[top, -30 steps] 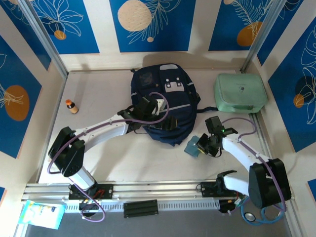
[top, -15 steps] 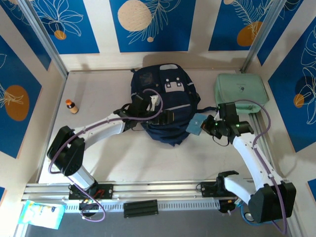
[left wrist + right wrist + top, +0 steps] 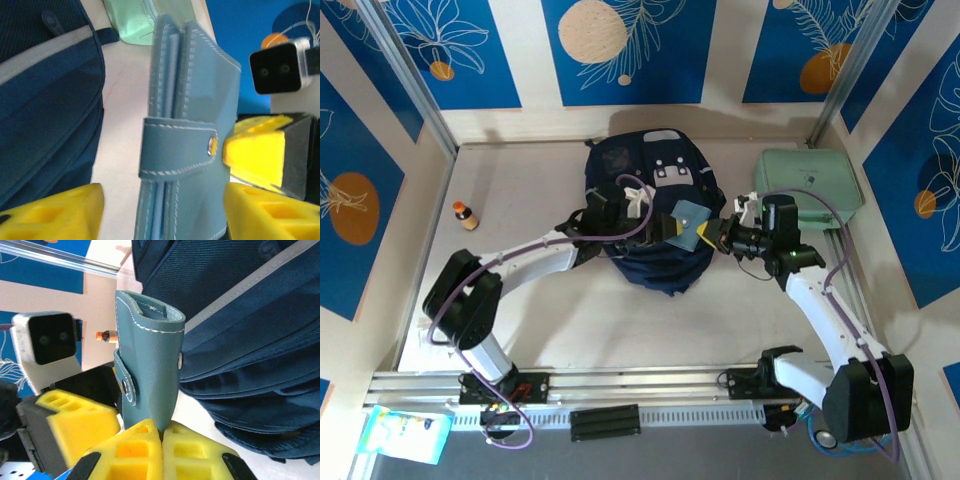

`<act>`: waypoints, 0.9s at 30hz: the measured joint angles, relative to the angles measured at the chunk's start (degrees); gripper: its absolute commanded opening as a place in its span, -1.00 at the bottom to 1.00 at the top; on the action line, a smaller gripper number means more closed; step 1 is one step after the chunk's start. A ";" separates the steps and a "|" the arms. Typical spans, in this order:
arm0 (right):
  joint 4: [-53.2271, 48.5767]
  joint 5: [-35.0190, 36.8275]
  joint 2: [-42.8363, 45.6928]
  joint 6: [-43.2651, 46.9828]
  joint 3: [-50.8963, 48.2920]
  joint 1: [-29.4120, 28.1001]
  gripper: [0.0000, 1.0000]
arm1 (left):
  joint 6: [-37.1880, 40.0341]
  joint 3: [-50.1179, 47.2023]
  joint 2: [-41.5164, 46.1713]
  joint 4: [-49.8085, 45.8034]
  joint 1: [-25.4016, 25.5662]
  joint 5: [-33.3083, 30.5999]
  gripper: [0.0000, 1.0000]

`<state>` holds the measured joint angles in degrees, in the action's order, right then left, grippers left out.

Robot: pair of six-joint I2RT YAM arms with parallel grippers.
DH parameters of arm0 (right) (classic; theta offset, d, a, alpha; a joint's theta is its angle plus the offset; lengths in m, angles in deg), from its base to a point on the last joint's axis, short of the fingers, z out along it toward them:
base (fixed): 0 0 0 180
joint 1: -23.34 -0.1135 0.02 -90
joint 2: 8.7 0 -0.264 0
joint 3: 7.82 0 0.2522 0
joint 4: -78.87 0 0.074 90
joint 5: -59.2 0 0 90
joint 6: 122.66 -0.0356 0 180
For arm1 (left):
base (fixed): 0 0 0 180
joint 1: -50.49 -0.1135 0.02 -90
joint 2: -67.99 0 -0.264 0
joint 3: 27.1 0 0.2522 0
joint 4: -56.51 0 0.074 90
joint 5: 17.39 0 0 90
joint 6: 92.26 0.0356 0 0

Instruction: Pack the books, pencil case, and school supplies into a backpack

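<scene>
Right pincer [image 3: 162, 432] clamping one booklet [image 3: 150, 375], one backpack [image 3: 250, 340]

Overhead; close wrist views sharing booklet [image 3: 185, 125]

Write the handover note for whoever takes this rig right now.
Right hand: shut on the teal booklet, gripping its lower edge, holding it above the backpack.
Left hand: open, one finger on each side of the booklet, not gripping it.
Mint-green case: on the table, back right.
Done: booklet is off the table, at the backpack.
Left: get the booklet inside; probably the case too.
</scene>
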<state>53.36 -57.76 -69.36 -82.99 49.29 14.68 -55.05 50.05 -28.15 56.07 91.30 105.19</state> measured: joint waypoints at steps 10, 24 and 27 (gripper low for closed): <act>5.84 -2.95 -3.89 -2.82 0.00 0.48 -0.68 | -6.95 -1.64 -1.49 10.23 -1.31 2.99 -1.00; 18.43 -9.75 -11.91 -7.17 -0.26 0.11 -0.26 | -9.53 -2.40 -1.44 11.85 -2.01 3.48 -0.99; 19.06 -9.73 -11.91 -7.28 -0.26 0.11 -0.63 | -9.73 -2.40 -1.42 12.00 -2.34 3.45 -0.75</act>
<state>72.42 -67.48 -81.27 -90.26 49.03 14.79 -64.78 47.65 -29.57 68.07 88.97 108.64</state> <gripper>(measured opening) 0.305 0.114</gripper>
